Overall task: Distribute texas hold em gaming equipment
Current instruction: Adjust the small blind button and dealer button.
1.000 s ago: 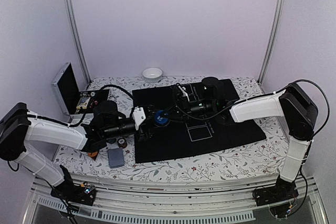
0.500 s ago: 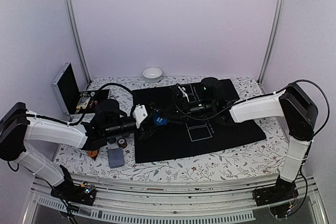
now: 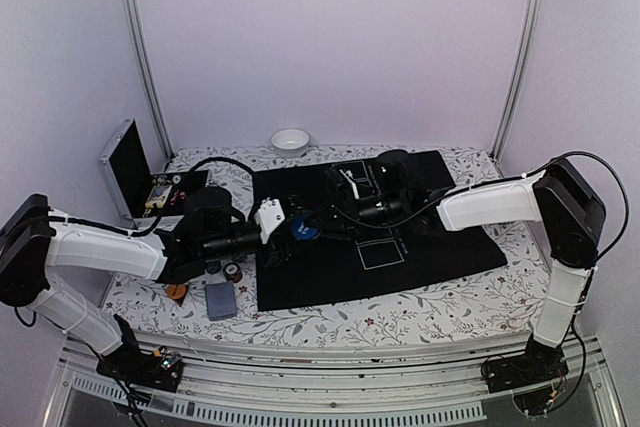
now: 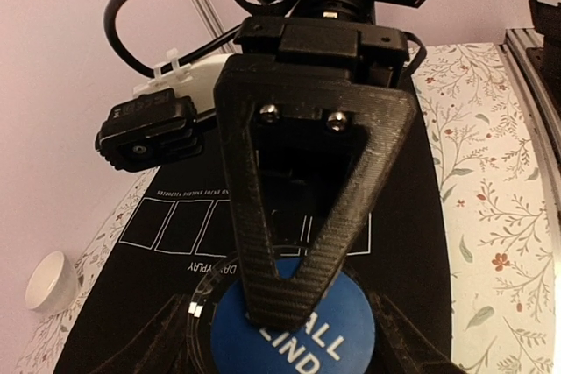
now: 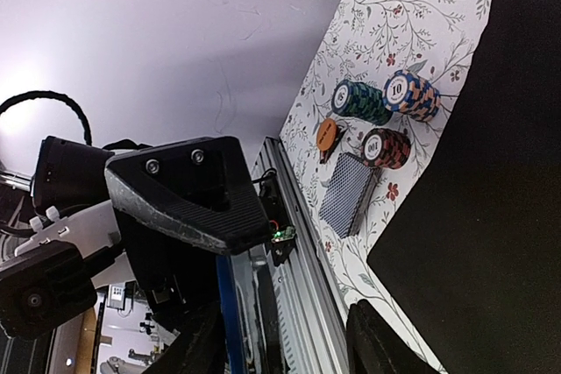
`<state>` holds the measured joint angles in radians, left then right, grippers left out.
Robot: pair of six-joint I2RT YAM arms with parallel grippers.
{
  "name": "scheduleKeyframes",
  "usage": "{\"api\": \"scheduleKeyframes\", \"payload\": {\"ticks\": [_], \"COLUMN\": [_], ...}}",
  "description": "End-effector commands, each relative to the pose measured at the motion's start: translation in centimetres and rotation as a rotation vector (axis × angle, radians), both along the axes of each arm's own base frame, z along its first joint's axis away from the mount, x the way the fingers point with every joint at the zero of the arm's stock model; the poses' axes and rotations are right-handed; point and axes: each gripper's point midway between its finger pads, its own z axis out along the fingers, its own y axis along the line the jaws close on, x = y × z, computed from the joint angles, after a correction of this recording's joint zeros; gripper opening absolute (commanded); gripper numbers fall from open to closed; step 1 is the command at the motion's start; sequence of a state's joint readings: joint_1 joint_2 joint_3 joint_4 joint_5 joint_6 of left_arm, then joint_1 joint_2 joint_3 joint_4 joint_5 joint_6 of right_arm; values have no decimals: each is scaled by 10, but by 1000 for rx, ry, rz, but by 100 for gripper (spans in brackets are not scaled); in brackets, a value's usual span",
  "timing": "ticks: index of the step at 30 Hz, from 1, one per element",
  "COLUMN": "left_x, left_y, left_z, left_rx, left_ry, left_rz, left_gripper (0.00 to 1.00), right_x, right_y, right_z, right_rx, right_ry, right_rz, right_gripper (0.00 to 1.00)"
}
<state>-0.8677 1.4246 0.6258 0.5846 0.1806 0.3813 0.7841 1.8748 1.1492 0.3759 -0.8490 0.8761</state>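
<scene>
A floral tabletop inside pale lilac walls carried a black mat printed with white card boxes. Over the mat's left half the left gripper had its jaws clenched on a blue button disc lettered "ALL" and "LIND", while the right gripper had its jaws parted around it. Near the front-left corner, striped chip stacks marked "10" and "100" sat by grey-blue cards.
</scene>
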Motion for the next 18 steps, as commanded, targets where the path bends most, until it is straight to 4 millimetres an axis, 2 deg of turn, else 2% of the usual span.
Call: {"api": "scheduleKeyframes", "payload": {"ticks": [1,6,13,18], "left_x": [4,6,8,11], "left_y": [-4,-1,1,4], "left_z": [22,18,16,13], "left_rx": [-46,-34,-30,-24], "left_ry": [-27,-22,-20,-17], "left_rz": [2,15,28,44], "left_gripper": [36,35,35,35], "right_x": [8,15,12,9], "right_y": [-5,-14,-13,-14], "right_z": [-2,0,5,13], "right_rx": [-50,-63,-61,-48], "right_ry": [-55,-72,-79,-86], "right_rz": [-38,-69,-43,-31], "right_gripper": [49,48,44,34]}}
